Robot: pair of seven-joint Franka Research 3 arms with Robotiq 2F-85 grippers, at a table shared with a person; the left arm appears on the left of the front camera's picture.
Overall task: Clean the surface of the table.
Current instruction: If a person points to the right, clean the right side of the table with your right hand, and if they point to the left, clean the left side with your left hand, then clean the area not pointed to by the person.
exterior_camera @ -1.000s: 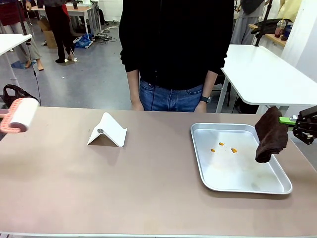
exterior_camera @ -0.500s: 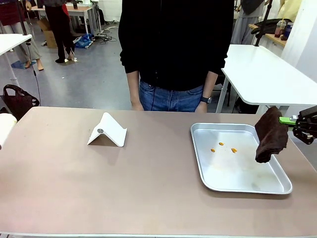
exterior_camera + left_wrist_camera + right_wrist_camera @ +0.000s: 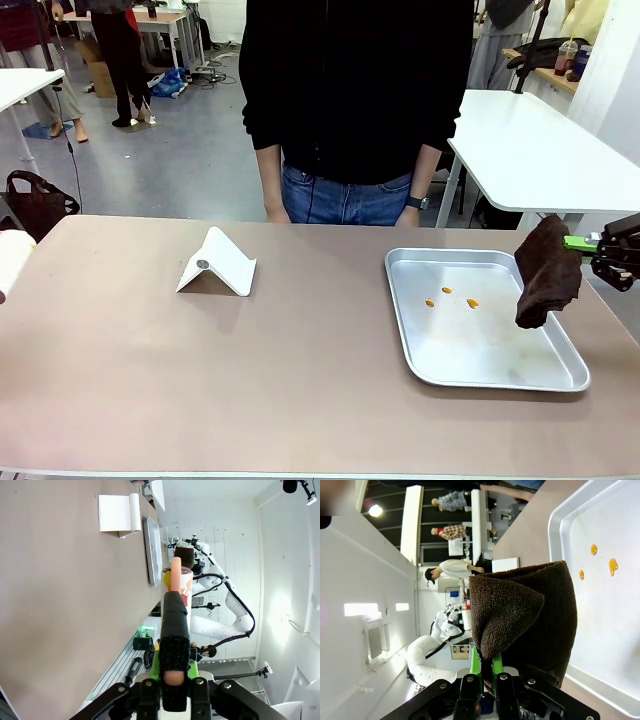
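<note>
The taupe table (image 3: 300, 380) stretches across the front view. At its right end my right gripper (image 3: 598, 246) is shut on a dark brown cloth (image 3: 546, 273), which hangs over the right rim of a steel tray (image 3: 420, 350). In the right wrist view the cloth (image 3: 530, 620) bunches between the green pads (image 3: 496, 662) above the tray (image 3: 600, 610). My left gripper (image 3: 175, 645) is shut on the pink handle of a lint roller (image 3: 176, 575), held off the table's (image 3: 60, 605) left end. A sliver of its white roll (image 3: 10, 262) shows at the left edge.
A white folded stand (image 3: 216, 265) sits left of centre, toward the far edge. Small orange spots (image 3: 447, 297) lie in the tray. A person in a black top (image 3: 350, 90) stands at the far side, arms down. A white-topped table (image 3: 540, 150) stands behind on the right.
The lint roller has moved left, almost out of the front view. The right gripper and its cloth have not moved.
</note>
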